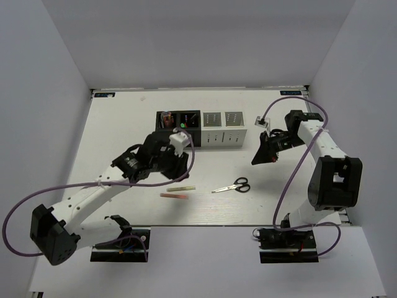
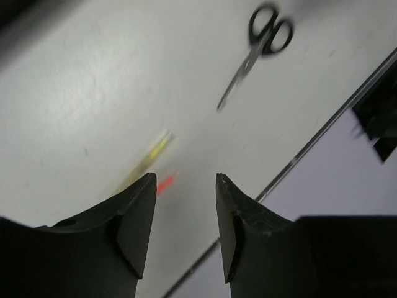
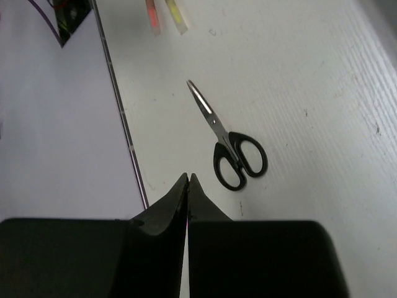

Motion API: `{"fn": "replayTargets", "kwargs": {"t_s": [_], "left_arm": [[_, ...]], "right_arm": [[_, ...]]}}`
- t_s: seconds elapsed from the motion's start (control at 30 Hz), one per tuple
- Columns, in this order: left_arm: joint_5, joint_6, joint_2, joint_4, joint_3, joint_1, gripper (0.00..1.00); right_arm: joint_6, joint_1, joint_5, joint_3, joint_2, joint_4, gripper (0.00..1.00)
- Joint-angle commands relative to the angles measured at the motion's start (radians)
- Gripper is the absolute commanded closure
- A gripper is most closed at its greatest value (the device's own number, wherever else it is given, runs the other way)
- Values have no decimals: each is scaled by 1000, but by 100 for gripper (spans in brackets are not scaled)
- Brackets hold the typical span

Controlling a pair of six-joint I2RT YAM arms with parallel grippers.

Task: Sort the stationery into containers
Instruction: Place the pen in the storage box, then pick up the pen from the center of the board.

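The four joined containers (image 1: 200, 133) stand at the back, two black on the left and two white on the right. Highlighter ends show in the two black ones (image 1: 184, 119). A thin yellow stick (image 1: 181, 188) and a pink stick (image 1: 174, 196) lie side by side on the table, with black-handled scissors (image 1: 232, 185) to their right. My left gripper (image 1: 175, 166) hovers above the sticks, open and empty (image 2: 186, 180); the yellow stick (image 2: 152, 155), pink stick (image 2: 165, 183) and scissors (image 2: 263, 43) show blurred below it. My right gripper (image 1: 260, 152) is shut and empty (image 3: 188, 179), above the scissors (image 3: 226, 146).
The white table's (image 1: 124, 143) near edge (image 3: 121, 105) runs close to the sticks and scissors. Purple cables loop from both arms. The two sticks show at the top of the right wrist view (image 3: 164, 15). White walls enclose the table.
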Motion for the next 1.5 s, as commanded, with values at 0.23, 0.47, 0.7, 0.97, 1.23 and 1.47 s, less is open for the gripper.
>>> {"fn": "replayTargets", "kwargs": {"t_s": [0.23,0.47,0.7,0.97,1.23,1.47], "left_arm": [[-226,-91,-121,-259,-163,4,88],[-636,-217,-306,-348,-175,7,28],[-1071,-311,-599,-400,-244,10,10],[-1318,-409,-809,-468,-356,10,6],[-1360,-405,-978,-463,-391,9,4],[-1323,-386,-948,-450,-390,6,4]], "right_arm": [[125,141,104,-84,-175,176,45],[100,484,361,-22,-99,364,40],[224,715,536,79,21,647,75],[431,948,670,496,361,415,92],[487,1103,805,597,481,369,73],[491,1169,898,604,546,353,72]]}}
